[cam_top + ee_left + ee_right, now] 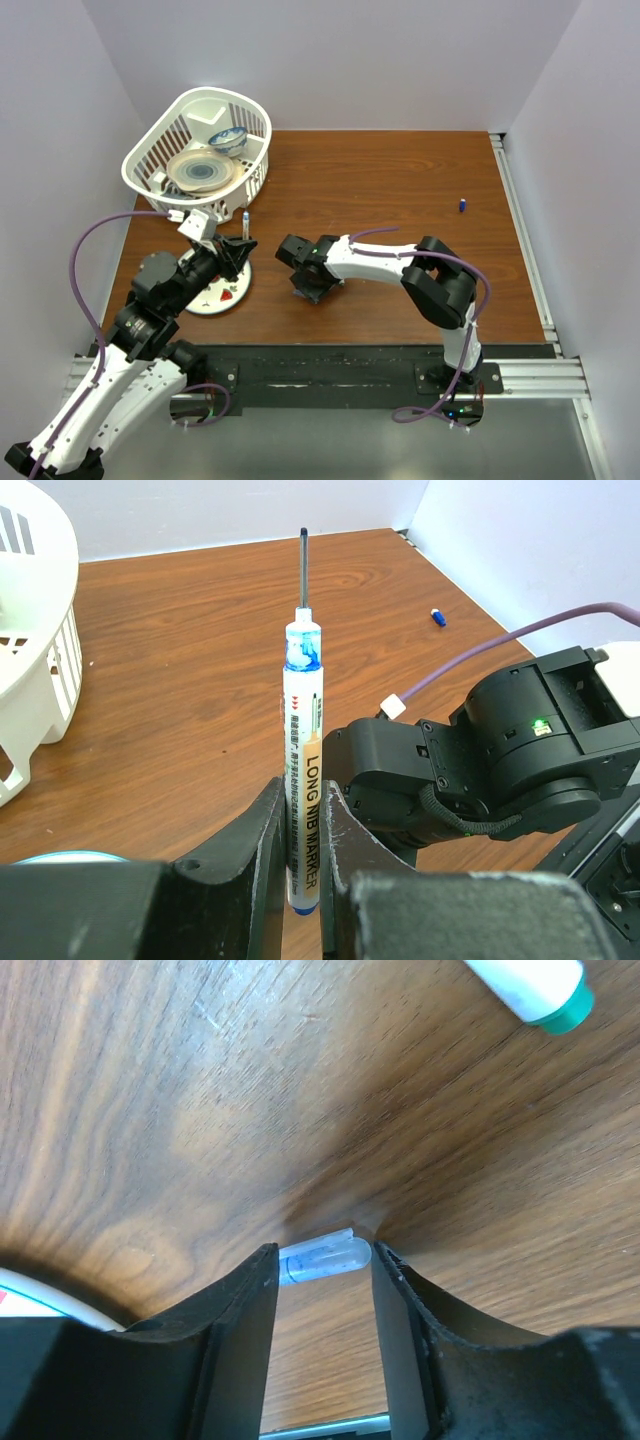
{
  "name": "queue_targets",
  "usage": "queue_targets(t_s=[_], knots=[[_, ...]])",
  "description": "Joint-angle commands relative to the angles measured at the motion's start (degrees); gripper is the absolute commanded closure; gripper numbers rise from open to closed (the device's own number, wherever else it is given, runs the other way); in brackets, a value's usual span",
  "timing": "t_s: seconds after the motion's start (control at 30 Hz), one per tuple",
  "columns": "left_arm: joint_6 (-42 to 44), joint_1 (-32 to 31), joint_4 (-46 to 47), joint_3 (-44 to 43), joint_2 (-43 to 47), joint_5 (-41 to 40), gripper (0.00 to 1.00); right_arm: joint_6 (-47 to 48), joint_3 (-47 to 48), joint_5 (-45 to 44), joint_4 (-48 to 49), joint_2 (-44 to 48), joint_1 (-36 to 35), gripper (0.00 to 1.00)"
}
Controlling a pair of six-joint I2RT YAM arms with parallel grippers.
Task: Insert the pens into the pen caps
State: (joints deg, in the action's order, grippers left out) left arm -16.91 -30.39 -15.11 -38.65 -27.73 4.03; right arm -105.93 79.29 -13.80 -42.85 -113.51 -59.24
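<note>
The left gripper (302, 820) is narrowed to a pinch on the lower barrel of a white pen (303, 730). The pen stands along the fingers with its blue collar and long thin nib pointing away over the table (400, 180). It is held above a small plate (213, 303), with the white basket (35, 610) near on its left. Just to its right, the right gripper (325, 1265) points down at the wood. Its fingers (245, 1310) stand partly apart with a pale translucent cap (330, 1257) lying crosswise between them. The cap fills the gap, but I cannot tell whether it is clamped. A second pen with a green end (525, 982) lies just beyond. Further right the board is bare up to a small blue cap (463, 204), which lies near the railed right edge (525, 240).
</note>
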Motion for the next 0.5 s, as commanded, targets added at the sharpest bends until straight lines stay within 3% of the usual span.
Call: queue_targets(t_s=[0.0,0.23,0.3,0.47], knots=[[1.0,0.2,2.3,0.2,0.4,0.1,1.0,-3.0,0.0,-0.3,-0.4,-1.6,-0.3,0.56],[1.1,0.2,2.3,0.2,0.5,-0.2,1.0,-1.7,-1.1,-1.0,0.7,-1.5,-0.2,0.66],[1.1,0.2,2.2,0.2,0.7,-0.3,1.0,1.0,-2.0,-1.8,2.2,-1.6,-0.2,0.76],[1.2,0.2,2.2,0.2,0.8,-0.9,1.0,6.3,-5.7,-4.1,2.8,-1.0,0.4,0.77]])
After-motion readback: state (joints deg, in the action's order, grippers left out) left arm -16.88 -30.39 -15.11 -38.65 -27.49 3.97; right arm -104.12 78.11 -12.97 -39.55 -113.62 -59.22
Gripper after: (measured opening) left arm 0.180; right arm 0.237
